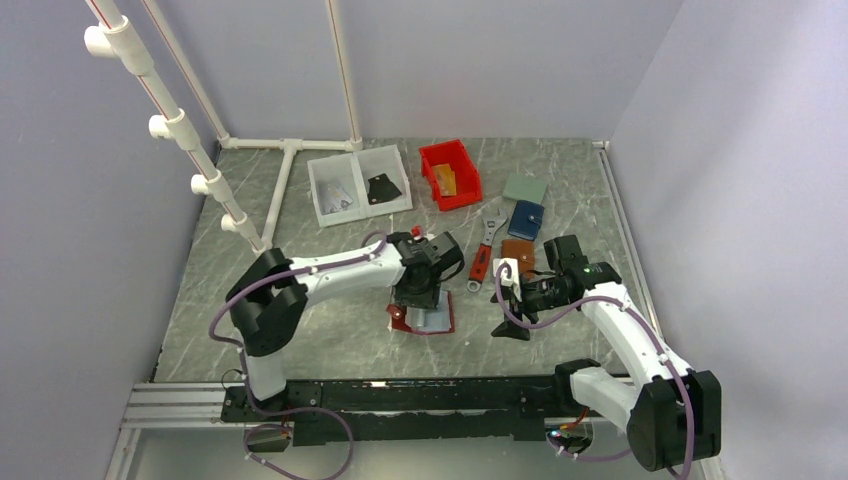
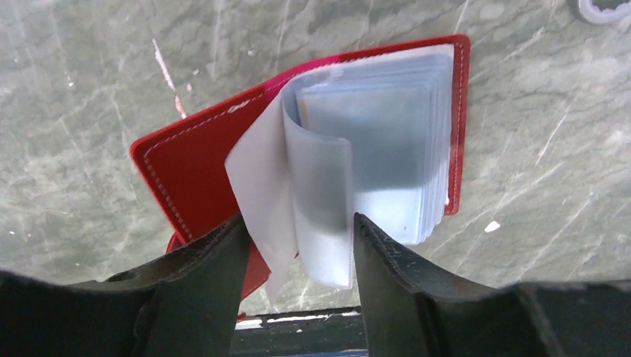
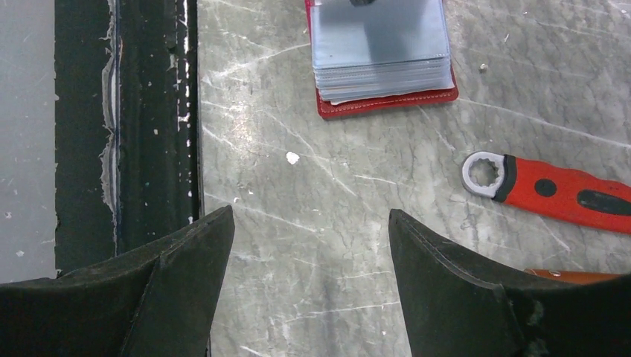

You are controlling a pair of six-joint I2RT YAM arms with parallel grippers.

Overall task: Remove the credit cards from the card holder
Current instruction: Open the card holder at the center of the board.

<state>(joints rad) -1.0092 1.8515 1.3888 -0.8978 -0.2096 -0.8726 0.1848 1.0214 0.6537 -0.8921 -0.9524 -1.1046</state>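
The left fingers stand on either side of a curled bunch of clear sleeves rising from the open card holder. The sleeves brush at least one finger, but I cannot tell whether they are pinched. The holder lies spread on the desk, red cover down, in front of the left arm. To its right, the right fingers hang wide apart over bare desk with nothing between them.

The step in hand looks like leafing through the sleeves to find a loaded pocket; no card shows clearly through the cloudy plastic. The next move likely calls for pinning the cover flat while one card edge is teased out without dragging the whole holder.

Beyond the holder, a red bin has a tan-orange card in it. Beyond and left of the holder, a white tray holds a pale flat item in its left compartment and a dark flat piece in its right.
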